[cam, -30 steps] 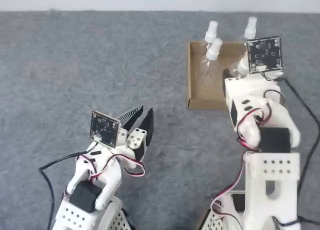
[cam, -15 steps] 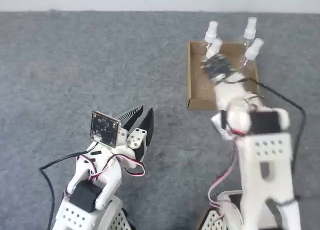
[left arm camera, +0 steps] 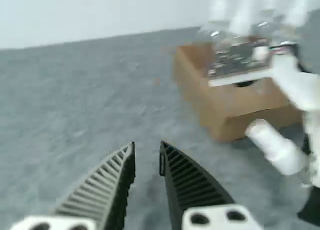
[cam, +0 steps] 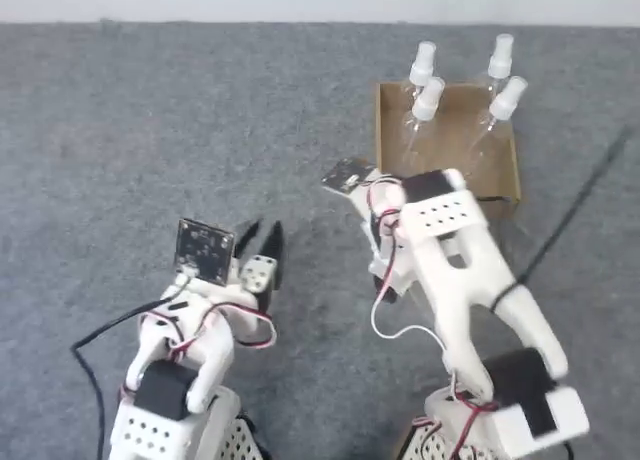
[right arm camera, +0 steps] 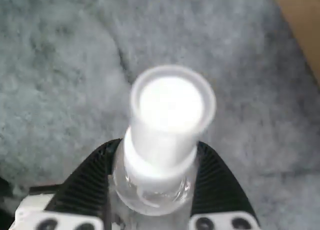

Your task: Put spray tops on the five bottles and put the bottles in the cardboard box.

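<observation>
While L end effector gapes slightly, R end effector clamps clear, white-capped bottle.

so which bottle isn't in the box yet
The bottle clamped in the right claw, held over the grey mat. The other four stand upright inside the cardboard box.

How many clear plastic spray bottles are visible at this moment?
5. Four clear plastic bottles stand at the far end of the brown cardboard box: rear-left bottle, rear-right bottle, front-left bottle, front-right bottle. The right claw holds the fifth bottle. The white arm may hide more.
</observation>
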